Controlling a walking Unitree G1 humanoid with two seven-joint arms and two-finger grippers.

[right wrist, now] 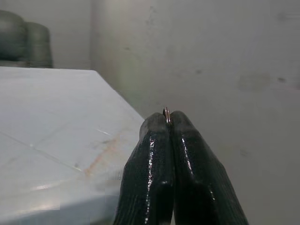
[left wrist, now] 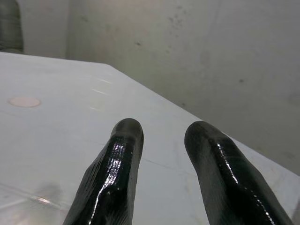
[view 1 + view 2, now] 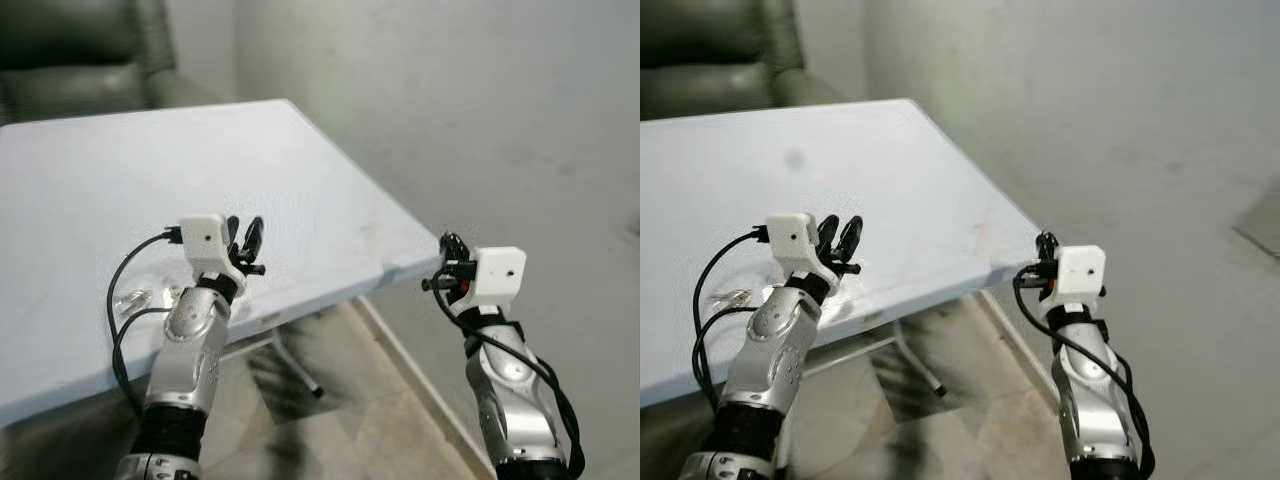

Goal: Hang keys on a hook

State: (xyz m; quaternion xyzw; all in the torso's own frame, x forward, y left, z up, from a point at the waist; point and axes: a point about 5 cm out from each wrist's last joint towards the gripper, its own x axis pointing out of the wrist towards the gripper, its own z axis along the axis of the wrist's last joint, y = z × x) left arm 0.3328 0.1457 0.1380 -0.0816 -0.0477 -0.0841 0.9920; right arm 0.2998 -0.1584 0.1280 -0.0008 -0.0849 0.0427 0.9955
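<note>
Nearest the camera, two silver arms rise, one on each side. On the right, the right pincer hangs off the surface's near right corner, over the floor, its two black fingers pressed tight together; a thin arc of metal ring, the key ring, pokes out at their tips, so the keys' ring is pinched there, though no key itself can be made out. On the left, the left pincer stands just above the near edge of the pale blue surface, its two fingers parted by a moderate gap with nothing between them, touching nothing. Just left of that arm, something small, clear and glinting lies on the surface near its edge; what it is I cannot tell. Beneath the surface, one white metal leg slants to the floor. Farther off stands one grey wall, and at the far left one dark green armchair.
</note>
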